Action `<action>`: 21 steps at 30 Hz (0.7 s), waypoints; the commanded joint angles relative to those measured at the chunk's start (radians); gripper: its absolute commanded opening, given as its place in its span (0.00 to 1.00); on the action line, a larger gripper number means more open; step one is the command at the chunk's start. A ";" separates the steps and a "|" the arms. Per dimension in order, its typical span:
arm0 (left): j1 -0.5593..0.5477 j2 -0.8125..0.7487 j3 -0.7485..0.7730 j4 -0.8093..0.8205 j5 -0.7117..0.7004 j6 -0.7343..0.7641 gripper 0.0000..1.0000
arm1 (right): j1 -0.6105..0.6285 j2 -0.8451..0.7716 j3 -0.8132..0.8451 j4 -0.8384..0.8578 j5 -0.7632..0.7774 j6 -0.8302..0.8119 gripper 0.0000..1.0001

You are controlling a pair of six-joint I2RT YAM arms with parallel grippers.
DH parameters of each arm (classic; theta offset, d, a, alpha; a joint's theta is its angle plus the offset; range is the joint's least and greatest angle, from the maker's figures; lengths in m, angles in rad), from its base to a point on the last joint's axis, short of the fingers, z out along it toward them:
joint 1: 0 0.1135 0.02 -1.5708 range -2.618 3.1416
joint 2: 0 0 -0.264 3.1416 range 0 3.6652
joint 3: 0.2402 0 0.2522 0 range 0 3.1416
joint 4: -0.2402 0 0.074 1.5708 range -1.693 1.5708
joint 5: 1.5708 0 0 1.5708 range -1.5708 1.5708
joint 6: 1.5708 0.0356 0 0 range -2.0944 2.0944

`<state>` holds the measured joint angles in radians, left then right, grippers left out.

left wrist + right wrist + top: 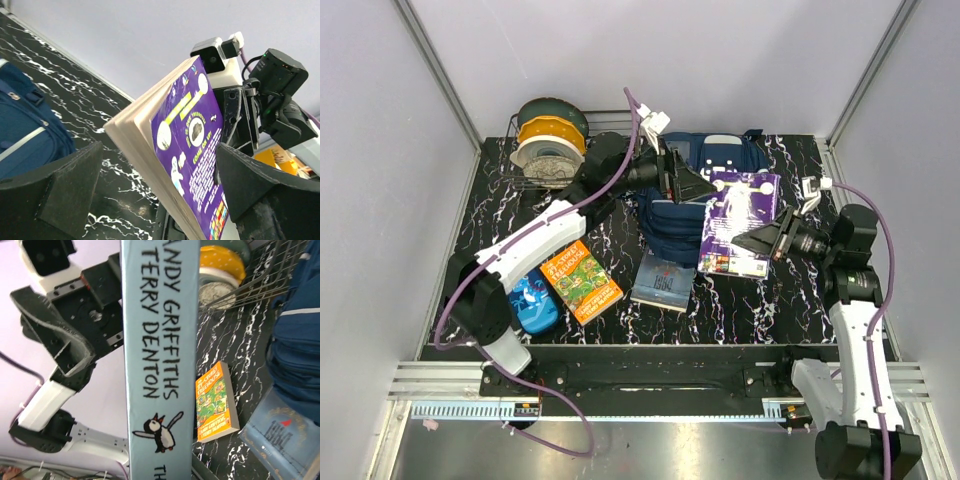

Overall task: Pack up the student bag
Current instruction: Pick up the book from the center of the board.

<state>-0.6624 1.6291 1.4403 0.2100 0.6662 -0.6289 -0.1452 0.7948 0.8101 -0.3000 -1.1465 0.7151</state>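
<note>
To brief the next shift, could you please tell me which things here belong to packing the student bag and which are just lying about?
Job in hand: student bag; purple book, held by right pincer; open left pincer; likely the orange book, blue-grey book and blue pouch.
Lying about: stacked plates and bowls in the wire rack.

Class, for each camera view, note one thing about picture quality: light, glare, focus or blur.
Top external: even light, sharp throughout, with glare on the near metal sheet. Left wrist: the purple book is crisp, but the fingers of the left hand are dark and soft. Right wrist: the book's spine fills the centre, its lettering sharp.
</note>
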 commanded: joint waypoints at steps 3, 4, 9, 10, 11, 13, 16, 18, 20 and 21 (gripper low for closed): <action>0.000 0.055 0.043 0.158 0.111 -0.118 0.99 | 0.117 0.017 0.008 0.189 -0.015 0.061 0.00; 0.001 0.061 0.040 0.152 0.111 -0.120 0.99 | 0.131 0.015 0.005 0.229 -0.003 0.072 0.00; 0.000 0.069 0.023 0.150 0.125 -0.109 0.99 | 0.205 0.033 -0.046 0.420 -0.041 0.193 0.00; -0.002 0.072 0.022 0.170 0.136 -0.121 0.99 | 0.211 0.040 -0.046 0.408 -0.041 0.185 0.00; 0.000 0.077 0.028 0.204 0.148 -0.130 0.99 | 0.219 0.046 -0.045 0.394 -0.035 0.163 0.00; 0.000 0.092 0.034 0.247 0.202 -0.166 0.72 | 0.231 0.060 -0.049 0.384 -0.022 0.153 0.00; 0.000 0.103 0.055 0.269 0.237 -0.184 0.01 | 0.231 0.083 -0.052 0.366 0.008 0.147 0.05; 0.003 0.092 0.060 0.247 0.224 -0.166 0.00 | 0.231 0.102 -0.040 0.328 0.042 0.116 0.13; 0.012 0.075 0.046 0.209 0.195 -0.141 0.00 | 0.233 0.116 -0.031 0.306 0.089 0.103 0.42; 0.015 0.042 0.034 0.192 0.124 -0.112 0.00 | 0.230 0.122 -0.031 0.262 0.117 0.104 0.49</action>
<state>-0.6518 1.7260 1.4551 0.3759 0.8383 -0.7891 0.0803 0.9005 0.7437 -0.0231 -1.1141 0.8387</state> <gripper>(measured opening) 0.254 0.355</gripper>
